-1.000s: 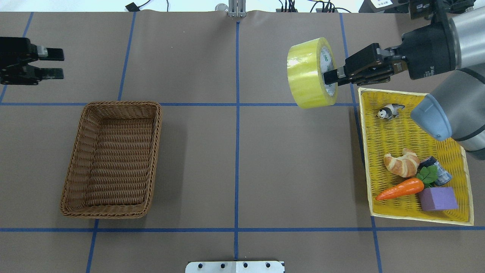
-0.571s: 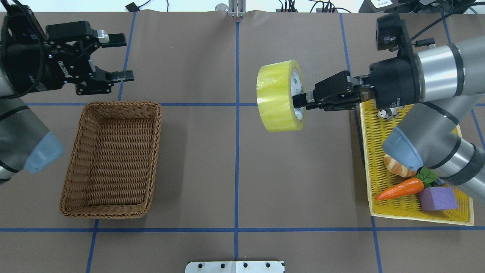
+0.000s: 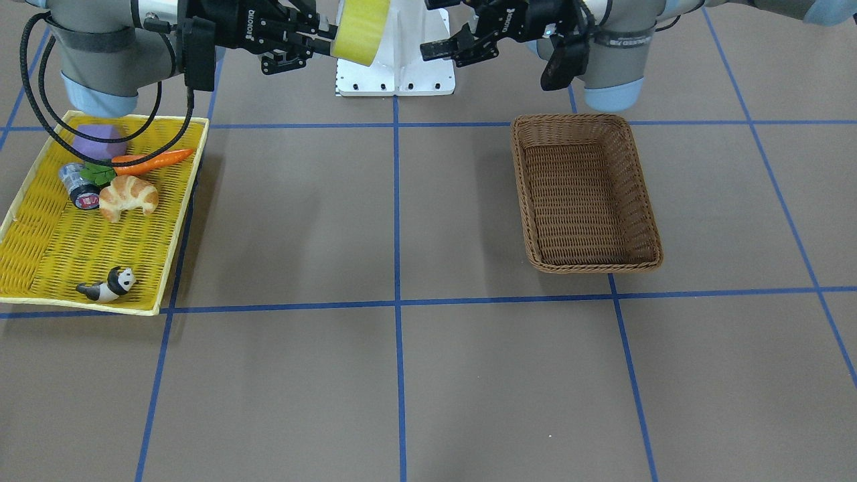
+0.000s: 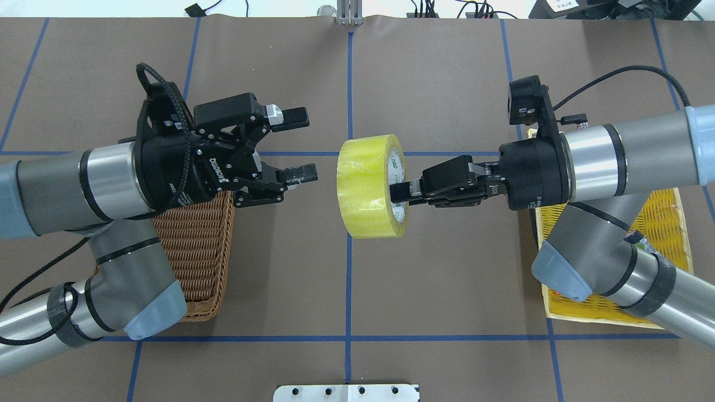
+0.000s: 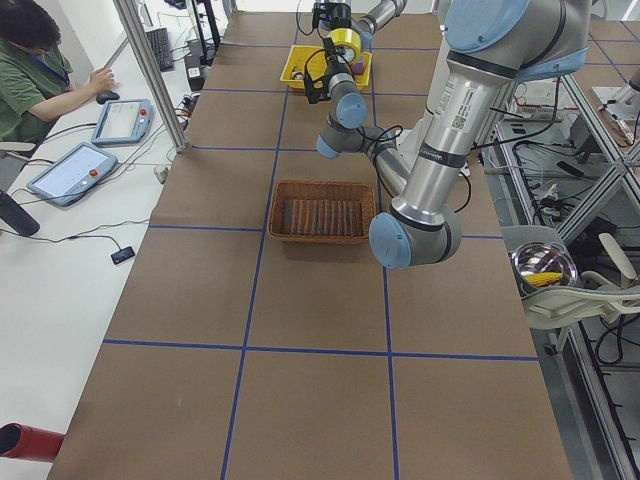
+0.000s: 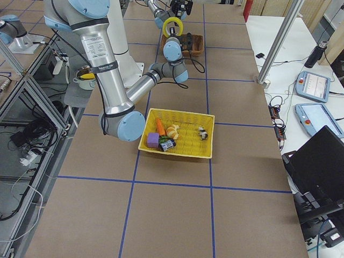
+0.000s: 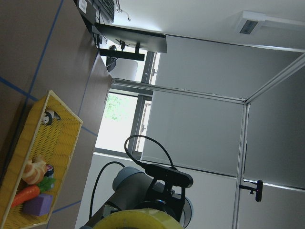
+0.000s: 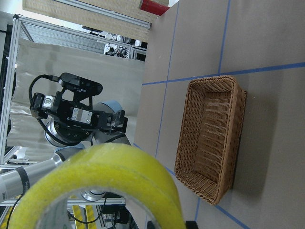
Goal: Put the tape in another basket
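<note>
The yellow tape roll (image 4: 368,187) hangs in the air over the table's centre line, standing on edge. It also shows in the front view (image 3: 361,27) and large in the right wrist view (image 8: 100,181). My right gripper (image 4: 399,194) is shut on the roll's wall from the right, with a finger in the whitish core. My left gripper (image 4: 299,145) is open and empty, a short way left of the roll and facing it. The brown wicker basket (image 3: 582,194) is empty and lies partly under my left arm in the overhead view (image 4: 195,245).
The flat yellow tray (image 3: 40,261) on the robot's right holds a croissant (image 3: 127,194), a carrot (image 3: 154,159), a panda figure (image 3: 107,284), a purple block (image 3: 99,140) and a small can (image 3: 79,187). My right arm covers part of the tray (image 4: 673,223) in the overhead view.
My right gripper has carried the tape leftward from beside the tray to the centre line. My left arm has swung in from the left edge, its open gripper now close to the roll.
</note>
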